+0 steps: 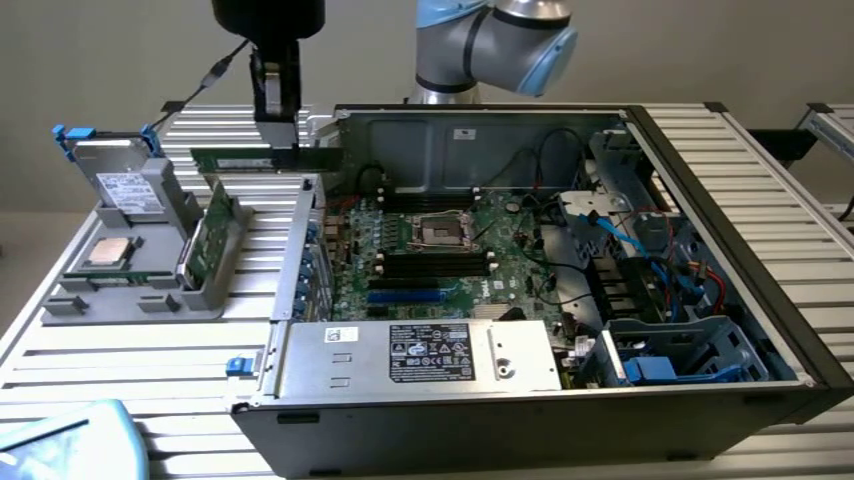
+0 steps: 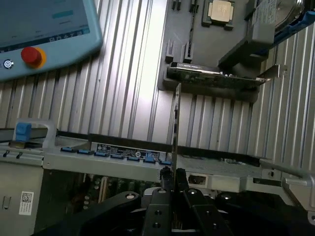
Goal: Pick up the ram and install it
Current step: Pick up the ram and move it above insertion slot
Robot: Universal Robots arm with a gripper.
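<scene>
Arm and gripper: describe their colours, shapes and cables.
The arm is silver-grey tubing with light-blue joint caps. The gripper is black, with a bulky rounded body and two narrow flat fingers. A thin black cable runs off its side.

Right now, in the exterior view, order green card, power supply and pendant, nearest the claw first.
1. Green card, upright in the holder, nearest the claw.
2. Power supply, along the case front.
3. Pendant, the exterior view's lower left corner.

Soft even light; glare on the ribbed table [image 2: 140, 73], perhaps from overhead.
</scene>
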